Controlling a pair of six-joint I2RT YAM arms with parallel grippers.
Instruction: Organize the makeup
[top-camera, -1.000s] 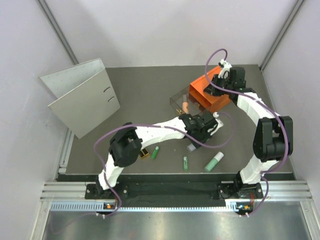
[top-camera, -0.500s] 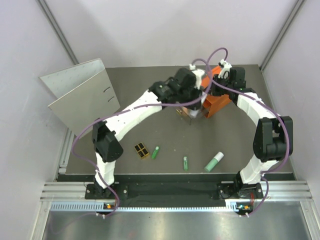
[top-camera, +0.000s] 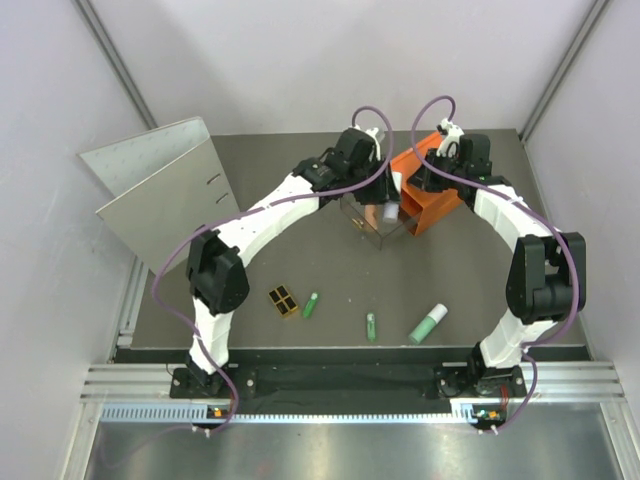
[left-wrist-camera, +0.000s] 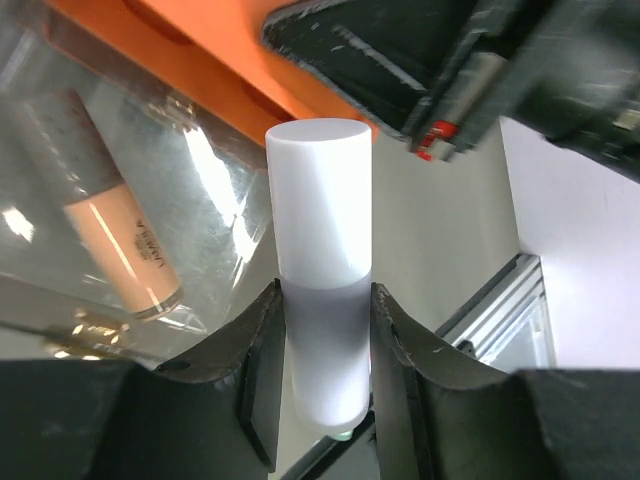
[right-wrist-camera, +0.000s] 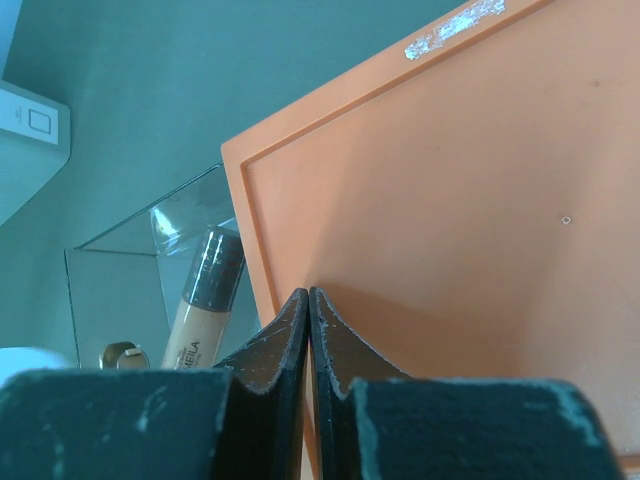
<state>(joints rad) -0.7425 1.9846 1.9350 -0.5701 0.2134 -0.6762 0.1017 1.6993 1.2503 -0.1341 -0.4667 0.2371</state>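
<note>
My left gripper (top-camera: 382, 196) is shut on the pale lavender-white tube (left-wrist-camera: 320, 270) and holds it upright over the clear pulled-out drawer (top-camera: 366, 222); the tube also shows in the top view (top-camera: 388, 212). The orange tube (left-wrist-camera: 118, 245) lies inside that drawer. My right gripper (right-wrist-camera: 308, 300) is shut and empty, its tips resting on top of the orange drawer box (right-wrist-camera: 450, 200). On the table near the front lie the mint green tube (top-camera: 428, 323), two slim green sticks (top-camera: 311, 305) (top-camera: 371, 326) and the black-and-gold palette (top-camera: 284, 300).
A large grey ring binder (top-camera: 165, 190) stands open at the far left. The orange box (top-camera: 432, 200) sits at the back right, with the right arm (top-camera: 520, 240) arching over it. White walls enclose the table on three sides.
My left arm has lifted the lavender-white tube from the middle of the table and carried it back over the clear drawer. The right arm has not moved.
</note>
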